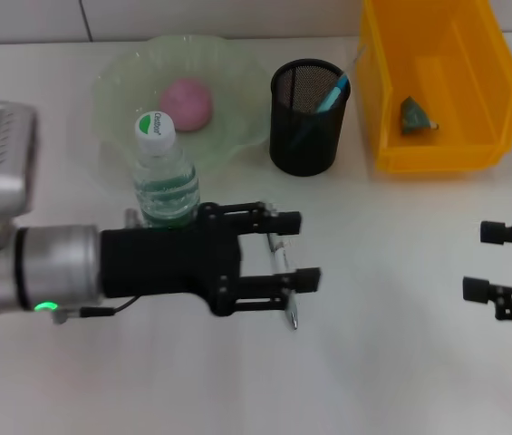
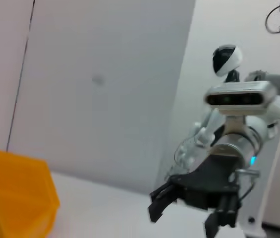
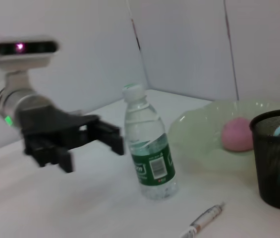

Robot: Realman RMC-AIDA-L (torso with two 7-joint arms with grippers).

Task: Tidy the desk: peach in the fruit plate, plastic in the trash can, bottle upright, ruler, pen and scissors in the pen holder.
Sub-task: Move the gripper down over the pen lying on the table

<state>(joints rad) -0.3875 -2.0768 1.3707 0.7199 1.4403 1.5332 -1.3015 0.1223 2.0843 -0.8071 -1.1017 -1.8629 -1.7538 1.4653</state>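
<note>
The pen [image 1: 281, 276] lies flat on the white worktop [image 1: 391, 344], directly under the left pincer [image 1: 303, 249], in front of the water bottle [image 1: 163, 177] and well apart from the black mesh pen holder [image 1: 306, 118]. Its long axis runs nearly from far to near in the head view, the metal tip toward the robot.

The left pincer hovers released, one finger toward each end of the pen, grasping nothing. The risk, in my judgement, is that the fingers close along the pen instead of across it, so it rolls or slips away. The arm is also just beside the upright bottle and could knock it over.

The right pincer [image 1: 500, 263] moves, released, at the right edge.
</note>
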